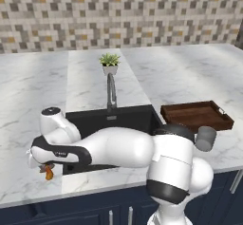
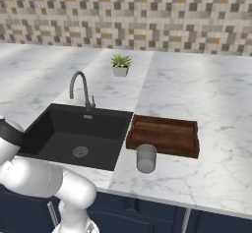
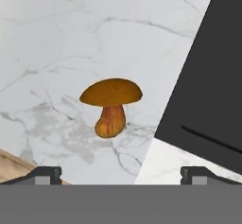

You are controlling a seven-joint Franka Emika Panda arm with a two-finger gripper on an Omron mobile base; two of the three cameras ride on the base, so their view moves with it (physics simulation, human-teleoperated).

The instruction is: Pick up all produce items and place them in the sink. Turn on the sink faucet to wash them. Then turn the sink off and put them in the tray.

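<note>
Mushroom (image 3: 110, 106): centre of hand view, lying on its side on marble bench (image 3: 56, 43), just left of sink (image 3: 208, 90) edge. Likely light, soft, bruisable; best pinched low across cap or stem. Gripper (image 3: 121, 173): released, jaws wide, hovering above it. Nearby: faucet (image 1: 111, 92), plant (image 1: 109, 63), tray (image 1: 197, 115), cup (image 1: 206, 138); nothing obstructs.
</note>
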